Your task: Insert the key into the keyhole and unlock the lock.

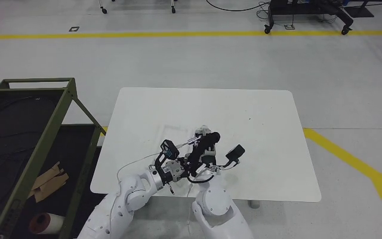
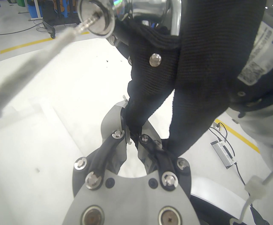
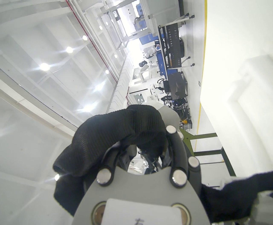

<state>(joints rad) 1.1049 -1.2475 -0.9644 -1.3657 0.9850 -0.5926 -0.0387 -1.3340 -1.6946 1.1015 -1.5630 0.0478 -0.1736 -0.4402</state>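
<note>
A silver metal padlock is held up off the white rectangular table, just below the middle of the top view, where the two arms meet. The right gripper, its jaws sleeved in black knitted fabric, appears clamped on the lock. In its own wrist view the sleeves close together with a glint of metal between them. In the left wrist view the curved steel shackle lies against black fabric. Held aloft like this, the round keyhole face points toward the other arm, which leaves room to work the key.

The small toothed metal key sits with its tip in the keyhole. A long white stem runs back from it, probably a handle that is easier to grasp and turn. The left gripper sits just beside the lock, lower in the top view, and the stem passes to one side of it rather than between its jaws. I cannot tell whether those jaws are closed, because black fabric hides the tips. Insertion looks done, and I judge that the unlocking turn is still to come.
</note>
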